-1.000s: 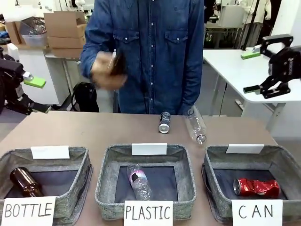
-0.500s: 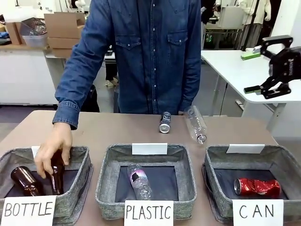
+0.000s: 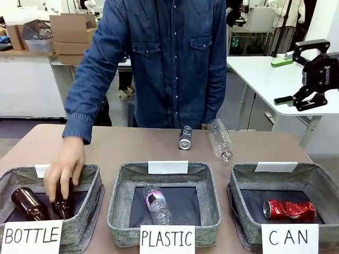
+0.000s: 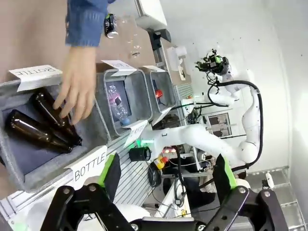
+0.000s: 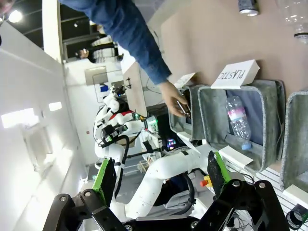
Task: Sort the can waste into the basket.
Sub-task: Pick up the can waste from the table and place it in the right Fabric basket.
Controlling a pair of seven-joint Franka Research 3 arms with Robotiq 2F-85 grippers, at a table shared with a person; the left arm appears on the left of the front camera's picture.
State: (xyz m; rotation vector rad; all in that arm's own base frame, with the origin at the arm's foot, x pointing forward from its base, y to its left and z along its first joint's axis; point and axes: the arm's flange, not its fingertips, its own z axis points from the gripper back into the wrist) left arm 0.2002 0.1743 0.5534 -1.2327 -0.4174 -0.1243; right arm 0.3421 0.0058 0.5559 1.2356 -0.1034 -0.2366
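Right hand [image 3: 284, 80] is parked up high off the right side of the worktop [image 3: 132, 145], fingers spread wide with nothing between them. In its own wrist view it looks the same, both green pads well apart. Left hand [image 4: 167, 174] is the same deal, jaws wide apart and holding nothing, looking down from above at the BOTTLE basket [image 4: 33, 171].

Closest to the right hand is the CAN basket [image 3: 318, 180] at the front right. The red can [image 3: 288, 210] is already in there, crushed and lying on its side on the dark base. The black-and-blue can [image 3: 185, 137] is out on the worktop near the far edge, roughly in the middle, and it looks to be lying down with a silver end facing the robot. Just beside it on the right is a loose clear plastic bottle [image 3: 220, 139], also lying down, not touching the can as far as I can tell.

The middle PLASTIC basket [image 3: 119, 196] has a small plastic bottle [image 3: 157, 203] lying in it.

Over on the left, the person's hand [image 3: 64, 172], denim sleeve [image 3: 87, 106] behind it, is down in the BOTTLE basket, fingers on a brown glass bottle [image 3: 63, 205]. A second brown bottle [image 3: 27, 203] is lying right next to it.
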